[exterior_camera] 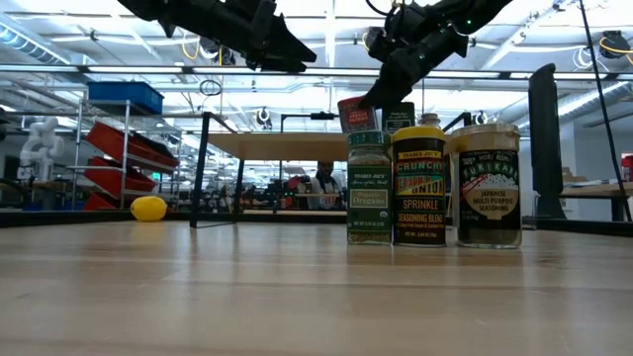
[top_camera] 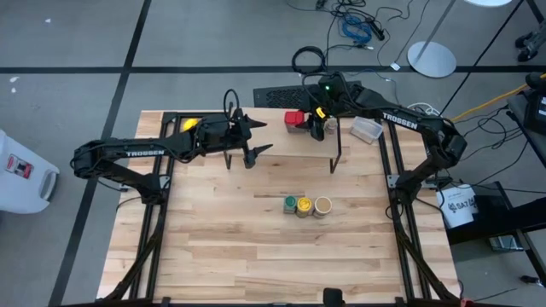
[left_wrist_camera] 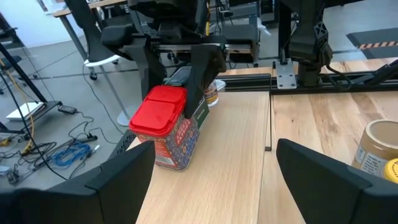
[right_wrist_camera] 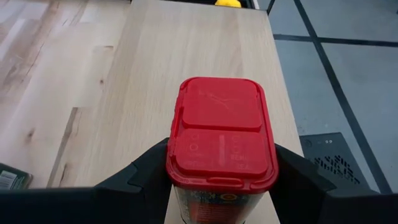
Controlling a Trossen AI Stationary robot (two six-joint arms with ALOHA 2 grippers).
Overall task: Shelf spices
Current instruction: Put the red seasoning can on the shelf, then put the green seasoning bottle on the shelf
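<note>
The red square tin (right_wrist_camera: 222,146) is pinched between the fingers of the right gripper (top_camera: 310,122) and is held tilted over the shelf (top_camera: 286,147). The left gripper (top_camera: 256,136), spread wide and empty, is held beside it over the plank. Three jars (top_camera: 307,205) are seen on the table, well apart from both.

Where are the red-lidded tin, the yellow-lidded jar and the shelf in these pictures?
red-lidded tin (right_wrist_camera: 221,130): right wrist view, on the middle of its red lid.
yellow-lidded jar (top_camera: 304,205): high view, on its yellow lid.
shelf (left_wrist_camera: 233,143): left wrist view, on a bare part of its wooden plank top.
</note>
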